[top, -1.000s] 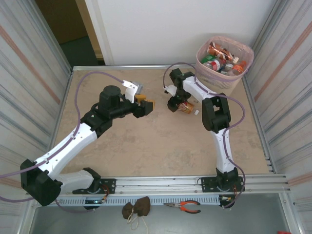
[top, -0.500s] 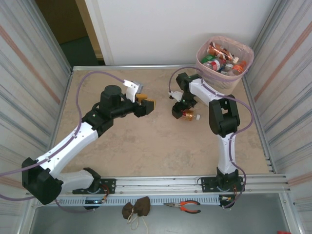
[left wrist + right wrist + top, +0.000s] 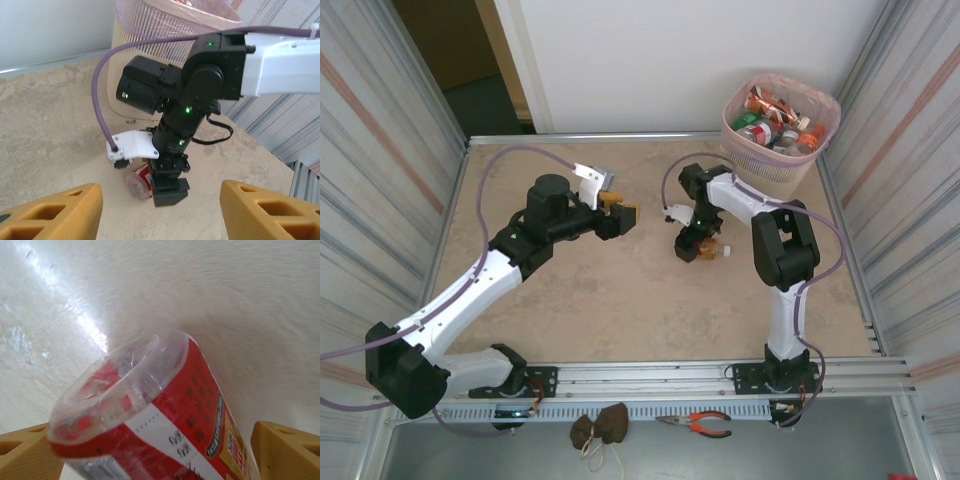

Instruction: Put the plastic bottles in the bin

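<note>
Right pincer (image 3: 694,249) straddles the light, slick, crushable bottle (image 3: 150,405) mid-body, spread wide, grip uncertain; bin (image 3: 765,168) at two o'clock.

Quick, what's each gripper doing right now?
Left gripper: open, empty.
Right gripper: straddles a red-labelled bottle on the table; clamped or not, cannot tell.

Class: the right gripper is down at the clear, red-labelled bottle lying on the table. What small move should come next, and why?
Probably close the right gripper on the clear plastic bottle with the red label. Its yellow fingers flank the bottle, which lies on the table, but a firm grip cannot be confirmed. The bin with the pink mesh rim stands close behind.
</note>
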`<action>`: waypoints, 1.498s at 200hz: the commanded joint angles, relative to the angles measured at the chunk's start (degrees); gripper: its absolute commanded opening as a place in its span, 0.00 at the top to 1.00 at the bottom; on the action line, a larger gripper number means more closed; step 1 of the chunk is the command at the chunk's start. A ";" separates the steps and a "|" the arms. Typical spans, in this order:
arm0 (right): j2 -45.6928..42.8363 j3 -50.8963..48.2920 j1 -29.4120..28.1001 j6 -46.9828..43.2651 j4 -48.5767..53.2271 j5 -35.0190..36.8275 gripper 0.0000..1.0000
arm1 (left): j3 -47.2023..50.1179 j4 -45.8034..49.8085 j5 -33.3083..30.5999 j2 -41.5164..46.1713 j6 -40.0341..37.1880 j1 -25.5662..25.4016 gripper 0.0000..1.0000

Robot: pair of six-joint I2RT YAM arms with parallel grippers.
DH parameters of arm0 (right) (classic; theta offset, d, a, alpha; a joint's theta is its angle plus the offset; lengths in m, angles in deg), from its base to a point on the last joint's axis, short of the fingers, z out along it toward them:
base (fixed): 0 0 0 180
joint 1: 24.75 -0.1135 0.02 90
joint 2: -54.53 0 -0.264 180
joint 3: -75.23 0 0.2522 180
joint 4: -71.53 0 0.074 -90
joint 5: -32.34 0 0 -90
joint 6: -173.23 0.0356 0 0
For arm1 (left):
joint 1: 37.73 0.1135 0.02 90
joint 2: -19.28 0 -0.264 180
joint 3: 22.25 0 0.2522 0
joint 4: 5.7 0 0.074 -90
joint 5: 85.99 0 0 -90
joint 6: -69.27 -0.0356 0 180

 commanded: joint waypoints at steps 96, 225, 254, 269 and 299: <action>-11.52 -12.19 -2.41 -20.54 -12.63 2.16 0.17 | 0.58 -1.62 0.19 0.66 0.59 0.36 0.37; -7.65 -12.42 0.07 -23.47 -12.86 -5.18 0.26 | 1.10 -0.94 -0.39 1.72 0.50 0.47 0.37; -7.28 -12.44 -0.29 -23.47 -13.48 -5.53 0.30 | 1.25 -1.04 -0.30 1.95 0.45 0.59 0.37; -7.38 -12.47 -0.41 -23.47 -13.61 -6.08 0.33 | 1.34 -1.02 -0.39 2.03 0.48 0.60 0.37; -7.26 -12.29 -0.40 -22.94 -13.19 -7.41 0.38 | 1.58 -1.11 -0.41 2.37 0.50 0.71 0.37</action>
